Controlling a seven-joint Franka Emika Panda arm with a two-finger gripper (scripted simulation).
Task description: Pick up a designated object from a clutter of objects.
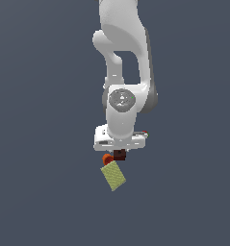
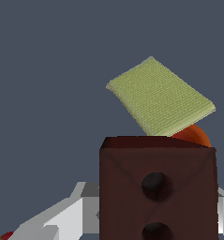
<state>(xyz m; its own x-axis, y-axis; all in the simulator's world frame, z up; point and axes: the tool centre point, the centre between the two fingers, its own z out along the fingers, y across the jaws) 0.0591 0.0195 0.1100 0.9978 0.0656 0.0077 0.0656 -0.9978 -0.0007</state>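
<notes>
- The white robot arm [image 1: 121, 72] reaches straight down over the flat grey worktop [image 1: 39, 192], so its hand [image 1: 119, 154] sits right on top of the small cluster, probably because a grasp from above avoids the neighbours.
- The small dark brown rectangular block [image 2: 158, 187] fills the near part of the wrist view, just under the hand; in the exterior view it shows as a dark patch [image 1: 120, 154] directly below the wrist flange.
- Pale grey finger parts [image 2: 62, 218] appear beside the block, but I cannot tell whether the hand is spread or pinching it; the contact points are hidden.
- The block has a dull, mottled brown face with two round dark holes, one above the other, and faint diagonal creases toward its corners.
- The yellow-green textured flat box [image 2: 160, 96] lies tilted just beyond the block, and a small rounded orange piece [image 2: 193, 135] peeks out between them, close enough to be nudged.
</notes>
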